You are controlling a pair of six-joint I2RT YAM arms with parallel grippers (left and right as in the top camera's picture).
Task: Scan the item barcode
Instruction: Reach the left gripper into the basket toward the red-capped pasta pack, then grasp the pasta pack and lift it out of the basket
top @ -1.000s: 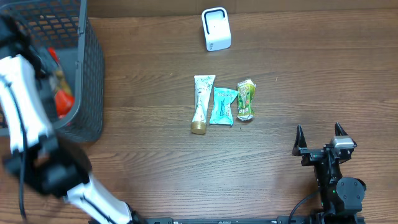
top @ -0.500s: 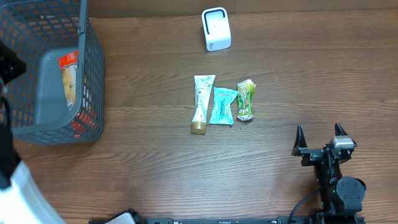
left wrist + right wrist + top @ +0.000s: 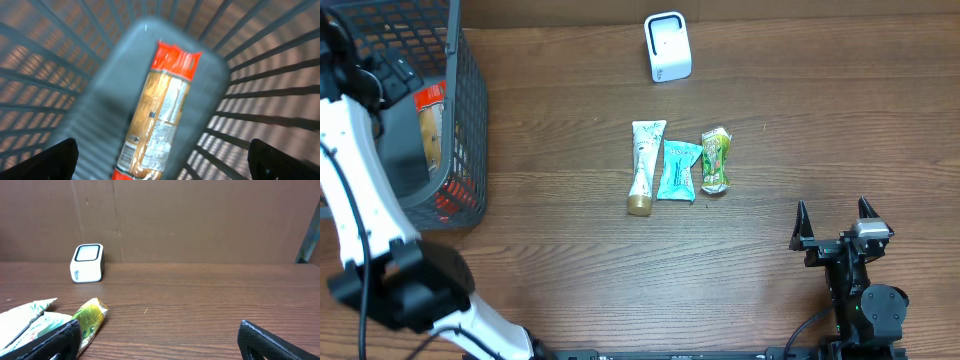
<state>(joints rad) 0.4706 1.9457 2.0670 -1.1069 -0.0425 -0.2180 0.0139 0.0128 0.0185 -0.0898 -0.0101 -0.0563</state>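
A long packet with red ends, a clear orange middle and a barcode near its lower end lies on the grey floor of the wire basket. My left gripper hangs open above it, with a fingertip on either side and nothing held. From overhead the packet shows inside the basket, beside my white left arm. The white scanner stands at the back of the table. My right gripper rests open and holds nothing at the front right.
A white tube, a teal packet and a green packet lie side by side mid-table. The right wrist view shows the scanner far left and the green packet near my left fingertip.
My left gripper has opened over the basket, and the packet now lies free on its floor. The left arm has swung about at the table's left edge. The right arm has not moved.
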